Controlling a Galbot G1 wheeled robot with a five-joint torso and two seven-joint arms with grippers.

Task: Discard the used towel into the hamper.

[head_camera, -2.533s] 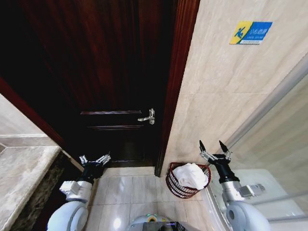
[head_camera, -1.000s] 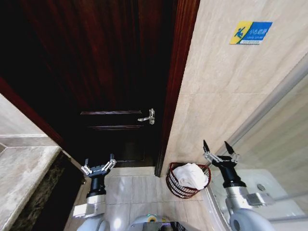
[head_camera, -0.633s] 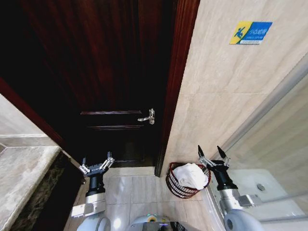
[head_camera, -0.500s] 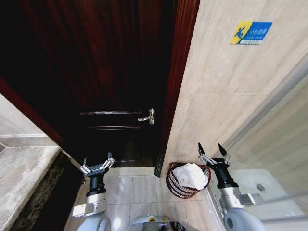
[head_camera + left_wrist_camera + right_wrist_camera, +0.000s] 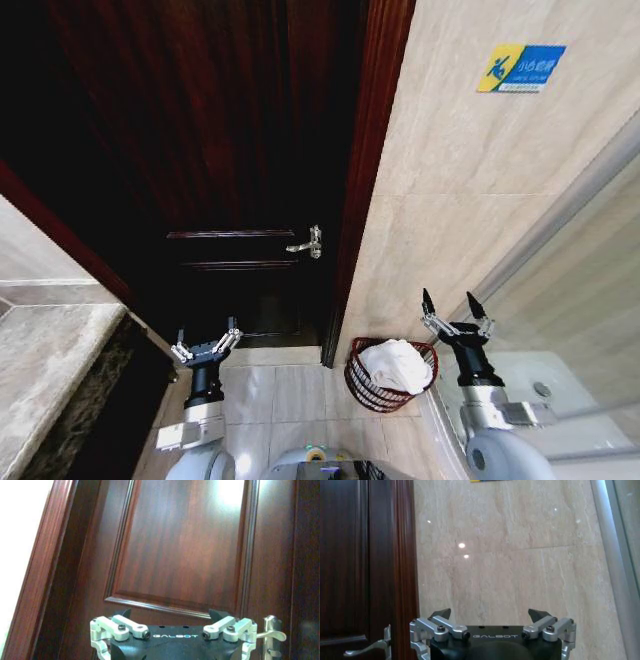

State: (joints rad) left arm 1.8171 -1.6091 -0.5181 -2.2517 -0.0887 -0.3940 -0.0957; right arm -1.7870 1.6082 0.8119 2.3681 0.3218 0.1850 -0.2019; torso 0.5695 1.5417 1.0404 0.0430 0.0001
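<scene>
The hamper (image 5: 372,392), a small round dark reddish-brown open-weave basket, stands on the tiled floor against the marble wall, just right of the door frame. A crumpled white towel (image 5: 395,363) lies inside it, bulging above the rim. My right gripper (image 5: 455,308) is raised beside and above the hamper's right edge, open and empty, pointing at the wall; its fingertips (image 5: 440,614) also appear in the right wrist view. My left gripper (image 5: 205,344) is held up over the floor left of the hamper, open and empty, facing the dark wooden door (image 5: 185,543).
The closed dark wood door (image 5: 230,150) with a metal lever handle (image 5: 306,243) fills the space ahead. A stone counter (image 5: 50,370) edges the left side. A glass shower panel (image 5: 580,300) and white basin rim (image 5: 520,370) lie on the right. Pale floor tiles (image 5: 280,390) stretch between my arms.
My right gripper has shifted slightly right and up from beside the hamper. The left gripper has moved a little up and sideways. The towel stays in the hamper throughout.
</scene>
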